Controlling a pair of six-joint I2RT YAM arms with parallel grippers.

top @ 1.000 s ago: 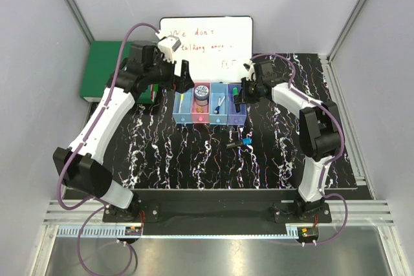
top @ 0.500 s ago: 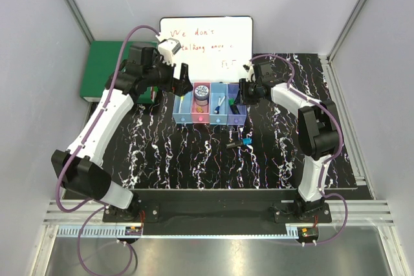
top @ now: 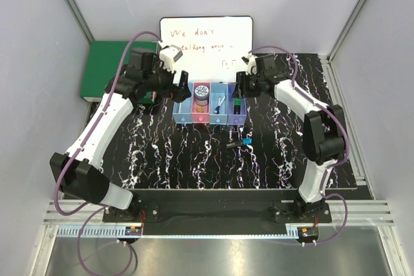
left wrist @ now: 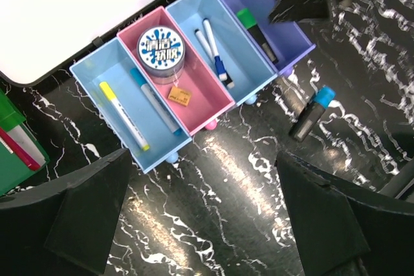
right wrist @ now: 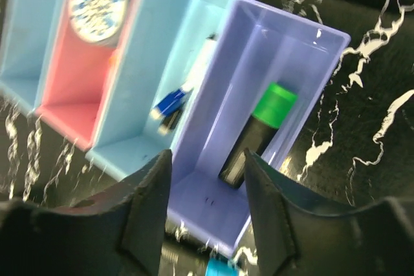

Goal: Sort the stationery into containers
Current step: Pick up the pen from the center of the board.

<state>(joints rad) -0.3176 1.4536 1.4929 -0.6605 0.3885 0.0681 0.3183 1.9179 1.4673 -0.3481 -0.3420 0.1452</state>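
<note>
Four joined bins [top: 228, 121] stand mid-table: light blue, pink, light blue, purple. The left blue bin [left wrist: 90, 69] holds a yellow-capped pen [left wrist: 119, 113] and a blue pen. The pink bin holds a round blue-white tin [left wrist: 160, 48] and a tiny yellow piece [left wrist: 179, 95]. The third bin holds a white-blue pen and a white-black pen. A green-capped black marker [right wrist: 257, 134] lies in the purple bin [right wrist: 284, 50]. A blue-capped black marker [top: 239, 142] lies on the table in front. My left gripper [top: 182, 87] is open above the bins' left end. My right gripper [top: 238, 88] is open and empty over the purple bin.
A whiteboard [top: 206, 43] with red writing stands behind the bins. A green binder [top: 103, 69] lies at the back left. The table [top: 194, 159] is black marble-patterned, with grey walls on both sides.
My right gripper has drawn back from the purple bin toward the whiteboard, and the green-capped marker now lies in that bin. My left arm barely moved.
</note>
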